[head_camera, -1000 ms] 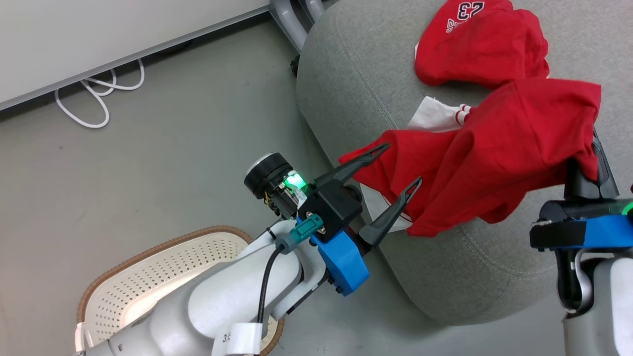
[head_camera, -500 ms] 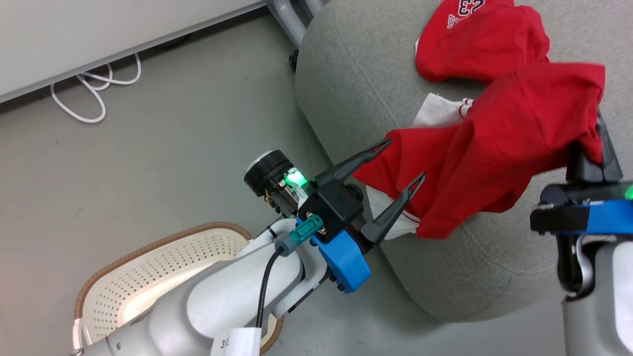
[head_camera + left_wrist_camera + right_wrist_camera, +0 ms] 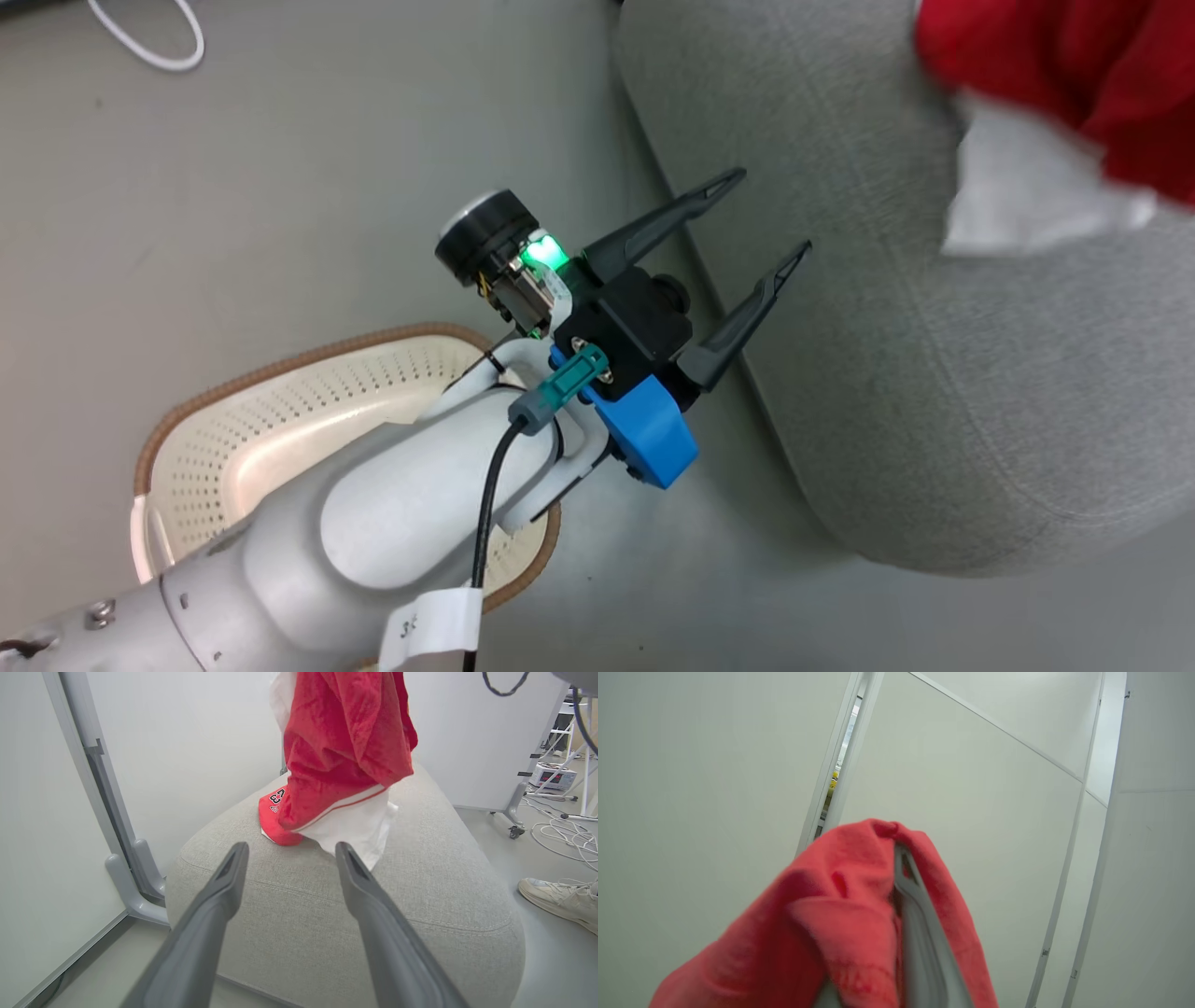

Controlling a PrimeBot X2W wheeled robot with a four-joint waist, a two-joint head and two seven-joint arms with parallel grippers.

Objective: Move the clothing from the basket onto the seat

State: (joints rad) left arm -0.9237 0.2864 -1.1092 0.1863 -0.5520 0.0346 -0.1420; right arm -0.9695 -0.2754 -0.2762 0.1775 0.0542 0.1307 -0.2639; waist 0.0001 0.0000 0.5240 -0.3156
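Observation:
My left gripper (image 3: 770, 210) stands open with nothing between its fingers, beside the near edge of the grey seat (image 3: 934, 392). Its own view shows the open left gripper (image 3: 290, 848) aimed at the seat (image 3: 327, 914). A red garment (image 3: 345, 742) with a white panel (image 3: 359, 830) hangs over the seat, its lower end touching or just above the cushion. A second red garment (image 3: 275, 816) with printed numbers lies on the seat behind it. My right gripper (image 3: 901, 851) is shut on the hanging red garment (image 3: 831, 914). The cream basket (image 3: 280, 373) sits on the floor under my left forearm.
A person's shoe (image 3: 556, 900) rests on the floor right of the seat, near loose white cables (image 3: 560, 835). A partition's grey foot (image 3: 135, 882) stands left of the seat. A white cable loop (image 3: 149, 37) lies on the floor.
The head camera has shifted, and the right gripper has lifted and moved out of that view. The red garment that hung against my left gripper's fingers is now well away from them, at the upper right.

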